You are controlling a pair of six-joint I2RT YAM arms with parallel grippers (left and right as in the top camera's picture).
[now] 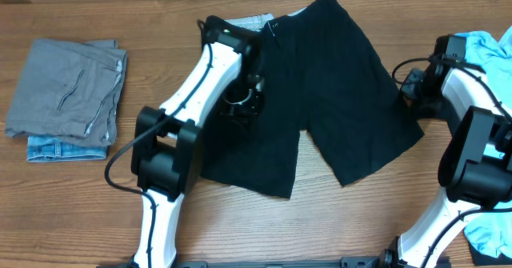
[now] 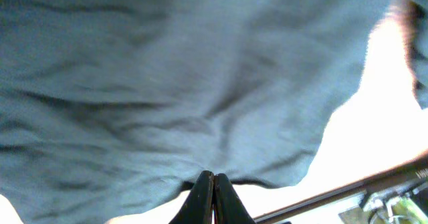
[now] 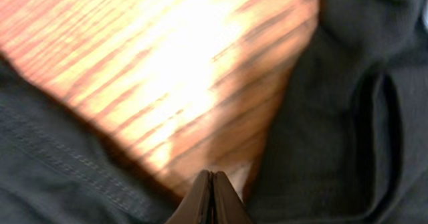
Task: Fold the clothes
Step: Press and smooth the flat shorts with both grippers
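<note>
Where the clothes lie: the black shorts are spread flat on the wooden worktop, waistband at the far side and the two legs apart, pointing to the near side.
Left fingers: clenched tight together, with the tips at the edge of the shorts' fabric, which looks pale grey-blue in the wrist view. Whether any cloth is pinched, I cannot tell.
Left arm: it reaches over the left half of the shorts and hides part of it.
Right fingers: also pressed shut, and nothing is seen between them. They are over a strip of bare wood with dark stitched fabric on both sides.
Right arm: it is at the right edge of the shorts.
Folded pile: a grey piece lies on top of a denim piece, at the left of the worktop and well apart from the shorts.
Light blue T-shirt: it is at the far right, partly behind the right arm.
</note>
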